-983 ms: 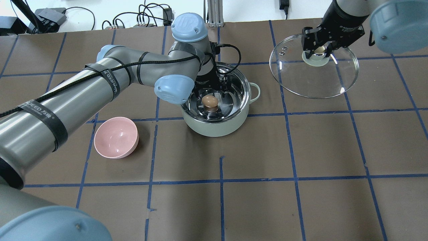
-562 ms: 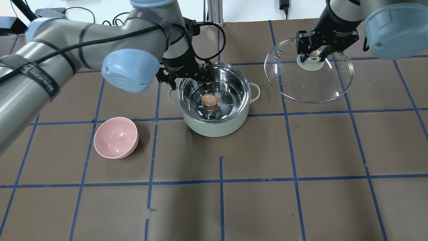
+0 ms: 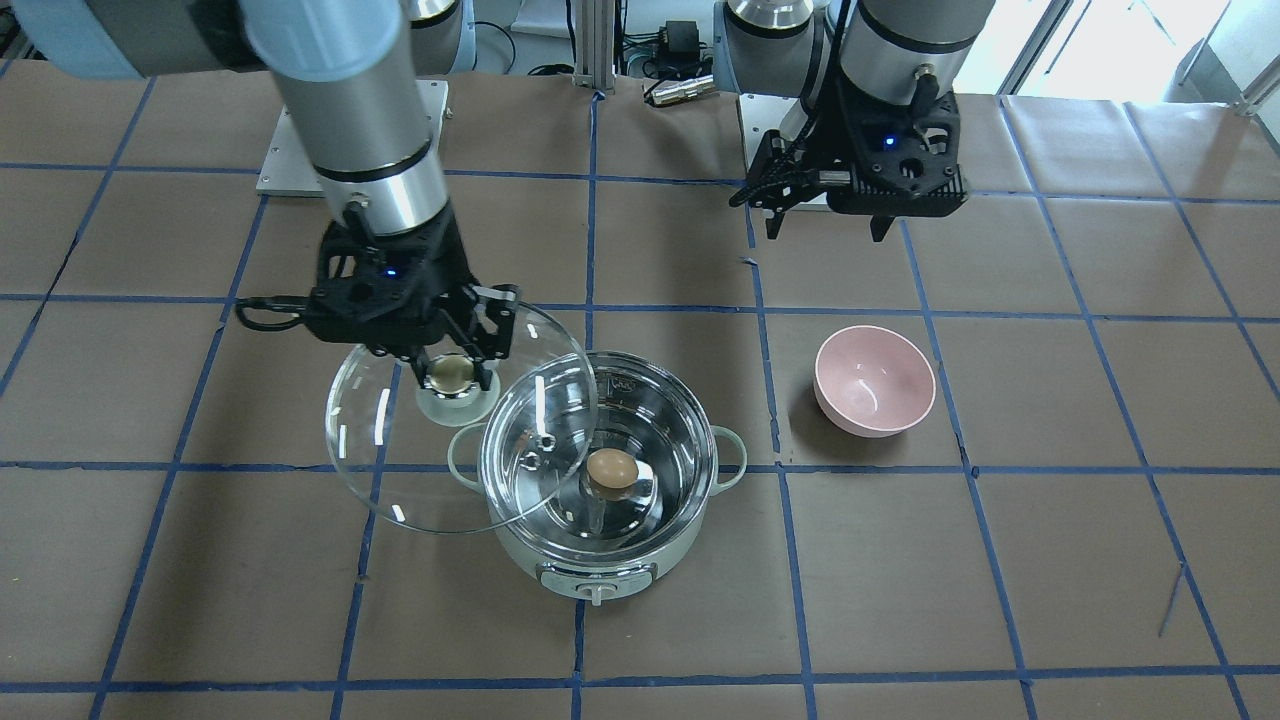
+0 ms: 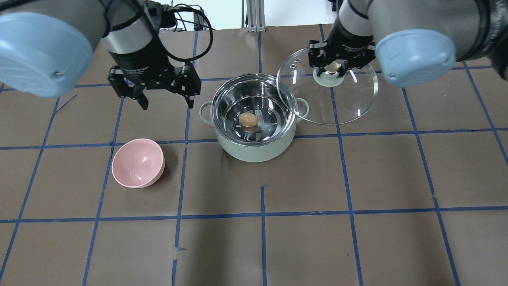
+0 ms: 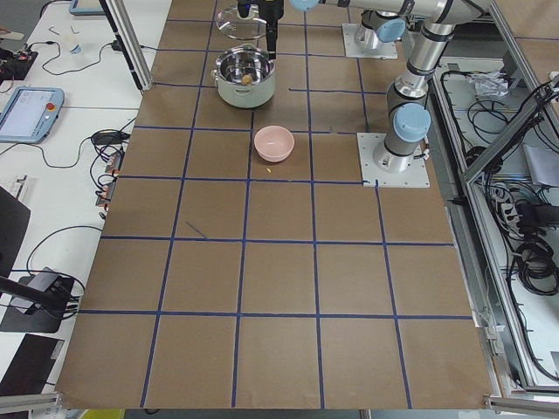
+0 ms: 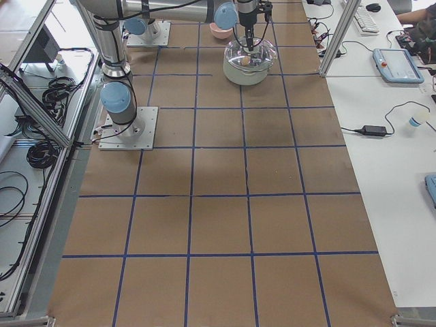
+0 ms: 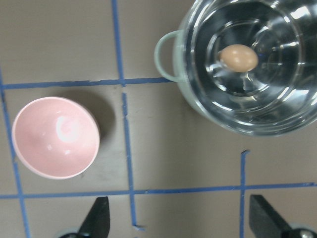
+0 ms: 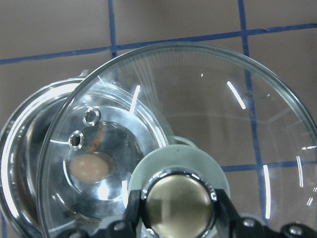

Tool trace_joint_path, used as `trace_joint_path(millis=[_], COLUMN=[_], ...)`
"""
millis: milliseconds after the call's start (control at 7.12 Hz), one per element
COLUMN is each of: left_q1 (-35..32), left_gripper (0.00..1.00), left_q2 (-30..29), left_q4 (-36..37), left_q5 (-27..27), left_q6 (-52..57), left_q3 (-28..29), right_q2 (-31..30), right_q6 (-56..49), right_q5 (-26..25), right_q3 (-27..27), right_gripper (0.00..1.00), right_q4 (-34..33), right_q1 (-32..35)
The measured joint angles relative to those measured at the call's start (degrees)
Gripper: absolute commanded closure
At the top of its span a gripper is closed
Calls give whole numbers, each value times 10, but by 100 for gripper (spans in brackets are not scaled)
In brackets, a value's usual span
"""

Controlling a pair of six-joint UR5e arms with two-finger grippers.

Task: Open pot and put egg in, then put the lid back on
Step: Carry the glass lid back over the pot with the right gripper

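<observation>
The mint-green pot [image 4: 258,153] stands open mid-table, with the brown egg [image 4: 248,119] lying on its steel bottom. My right gripper [image 4: 332,67] is shut on the beige knob of the glass lid [image 4: 349,103] and holds it in the air, its left edge overlapping the pot's right rim. In the right wrist view the knob [image 8: 178,202] sits between the fingers, and the egg [image 8: 89,167] shows through the glass. My left gripper [image 4: 167,104] is open and empty, above the table left of the pot. The left wrist view shows the egg [image 7: 238,57] in the pot.
A pink bowl [image 4: 137,163] sits empty on the table, left of the pot. It also shows in the front-facing view [image 3: 874,380]. Cables and power bricks lie beyond the table's far edge [image 4: 174,20].
My left gripper has lifted out of the pot and moved left, empty, with the egg left inside. My right gripper has carried the lid left until it overlaps the pot's rim.
</observation>
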Motion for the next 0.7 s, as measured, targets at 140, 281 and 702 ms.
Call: trace_joint_path(millis=[140,281,702], left_q1=[8,11,13], left_gripper=[0,0,0], left_q2=[4,6,7], left_q4=[14,34,70], left_q5=[6,8,5], left_q6=[7,8,11], left_q3=[-8,-17,-27], right_q2=[28,52,94], right_q6=[52,91,142], right_q5=[-8,-12,-14], right_q3=[-2,-8,-27], right_gripper=[68,68,68], right_q4=[-36,-57,-79], right_q1=[36,62,97])
